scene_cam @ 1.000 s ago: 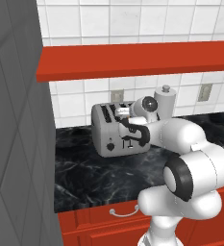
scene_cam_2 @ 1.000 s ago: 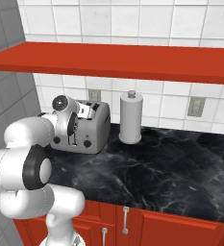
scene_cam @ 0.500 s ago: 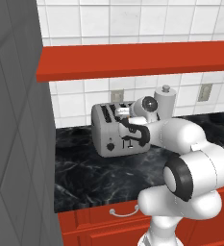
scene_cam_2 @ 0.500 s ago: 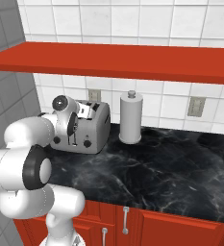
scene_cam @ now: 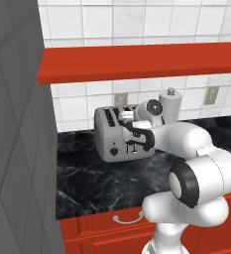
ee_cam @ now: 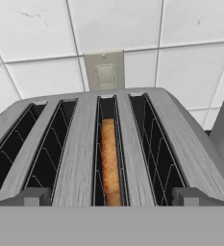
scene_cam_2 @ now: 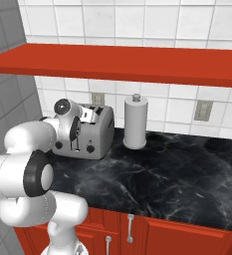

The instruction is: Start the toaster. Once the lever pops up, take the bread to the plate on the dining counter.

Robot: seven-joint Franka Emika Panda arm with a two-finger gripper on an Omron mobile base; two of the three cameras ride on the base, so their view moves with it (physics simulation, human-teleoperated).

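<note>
I cannot read any text, label, brand, number or sign in these pictures. The toaster point(scene_cam: 116, 135) has two black knobs on its front, but I can read no marks or figures around them. The wall outlet plate point(ee_cam: 104, 70) behind it is blank. The tall white cylinder point(scene_cam_2: 136, 122) on the counter point(scene_cam_2: 172, 177) has no print on it that I can make out. The red shelf point(scene_cam_2: 122, 63) and the red drawer fronts point(scene_cam: 117, 228) also carry no writing.
</note>
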